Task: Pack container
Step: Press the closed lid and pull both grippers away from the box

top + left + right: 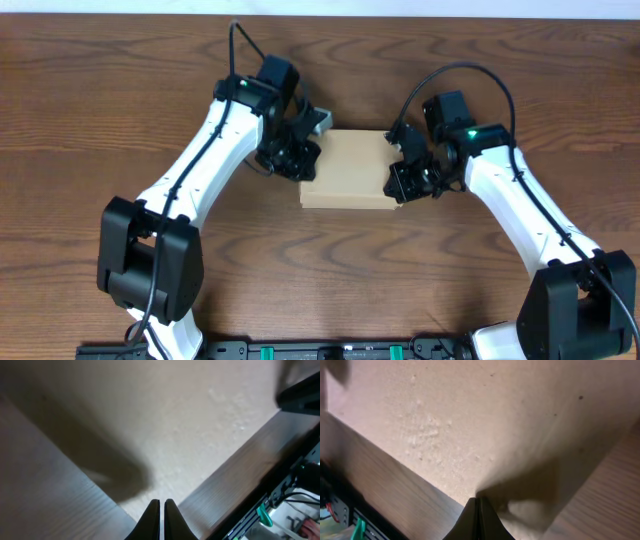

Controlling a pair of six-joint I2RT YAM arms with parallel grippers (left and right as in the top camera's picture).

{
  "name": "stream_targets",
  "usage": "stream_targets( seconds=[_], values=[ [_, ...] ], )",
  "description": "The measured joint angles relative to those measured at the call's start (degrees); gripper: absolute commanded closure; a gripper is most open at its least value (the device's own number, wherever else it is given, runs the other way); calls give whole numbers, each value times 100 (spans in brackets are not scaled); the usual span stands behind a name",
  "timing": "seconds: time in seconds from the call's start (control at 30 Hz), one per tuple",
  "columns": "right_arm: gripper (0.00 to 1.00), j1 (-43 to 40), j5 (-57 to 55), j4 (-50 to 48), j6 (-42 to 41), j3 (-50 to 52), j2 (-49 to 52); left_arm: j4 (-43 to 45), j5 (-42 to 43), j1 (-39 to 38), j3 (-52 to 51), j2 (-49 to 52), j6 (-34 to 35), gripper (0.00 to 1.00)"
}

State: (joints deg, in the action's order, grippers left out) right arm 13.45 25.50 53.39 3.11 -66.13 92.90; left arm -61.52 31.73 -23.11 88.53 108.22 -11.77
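Observation:
The container (347,172), a plain tan cardboard box, lies in the middle of the table with its lid flap down flat. My left gripper (298,162) is shut and hovers just above the box's left edge; in the left wrist view its tips (162,504) meet over the tan lid (175,420). At the box's right edge sits my right gripper (400,183), shut as well, its tips (477,501) pressed on the tan top (485,420). Nothing is held between either pair of fingers. What is inside the box is hidden.
Dark wooden tabletop (90,110) surrounds the box on all sides. A black rail with green clips (330,350) runs along the table's near edge, between the two arm bases.

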Motion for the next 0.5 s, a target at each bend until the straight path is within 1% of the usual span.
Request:
stream_targets(
  seconds=[0.13, 0.5],
  values=[
    [98, 0, 0, -103, -17, 74, -57, 142, 129, -4, -323, 4, 85, 94],
    [98, 0, 7, -151, -203, 92, -81, 153, 236, -4, -339, -2, 284, 94]
  ],
)
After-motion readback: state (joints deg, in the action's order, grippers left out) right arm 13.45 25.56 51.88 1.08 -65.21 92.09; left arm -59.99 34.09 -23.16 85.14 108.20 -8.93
